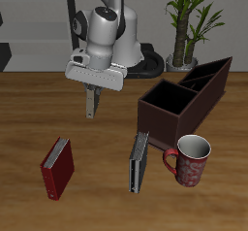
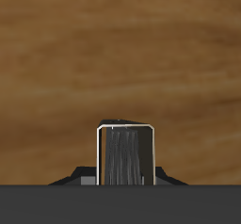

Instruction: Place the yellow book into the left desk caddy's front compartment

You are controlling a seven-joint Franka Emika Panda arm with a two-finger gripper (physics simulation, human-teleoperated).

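Note:
My gripper hangs above the table, some way behind the red book, and is shut on a slim book that hangs down from its fingers. This looks like the yellow book, dull olive in the exterior view. In the wrist view the book stands edge-on between the jaws of the gripper, over bare wood. The left desk caddy is a dark maroon box standing off to the side of the gripper. Its front compartment is the open squarish section at its nearer end.
A greyer, dark-edged slim book stands upright just in front of the caddy. A red mug stands beside it near the table's front edge. A red book stands near the front edge. A potted plant is behind the caddy.

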